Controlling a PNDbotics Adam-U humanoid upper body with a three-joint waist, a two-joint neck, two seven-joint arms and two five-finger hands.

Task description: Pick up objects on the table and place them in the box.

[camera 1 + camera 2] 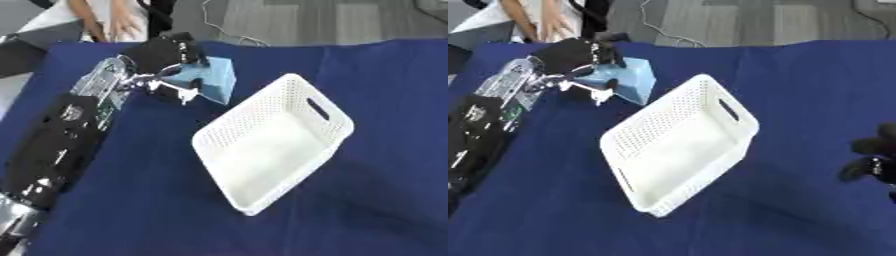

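Progress: early, nothing delivered yet. White perforated box (271,142) sits mid-tabletop, tilted askew in view, and its inside shows bare white, no object in it as far as visible. Tabletop (157,210) is covered in dark blue cloth.

Left hand (166,57) is at the far-left part of the tabletop, fingers curled round a light blue block (214,80), looks like a sponge or a tissue pack, can't tell which. Block lies just beside the box's far-left corner, apart from it, not over the opening. Can't tell whether the block is lifted clear of the cloth or resting on it; the lower edge looks close to the surface. Left arm runs down the left side of the view, black with silver and clear sections.

Right hand (872,160) shows only in the right eye view, at the right edge, low, well apart from the box and the block. Dark fingers look curled and hold nothing; idle by the look of it.

No other loose object visible on the cloth, so the blue block seems to be the only thing left to move, judging from these views. A person sits at the far edge beyond the tabletop, not touching anything.

Done: grasp on the block appears made. Left: lift, carry right and toward the box opening, release inside. Box rim is raised, so the block needs to clear it first.
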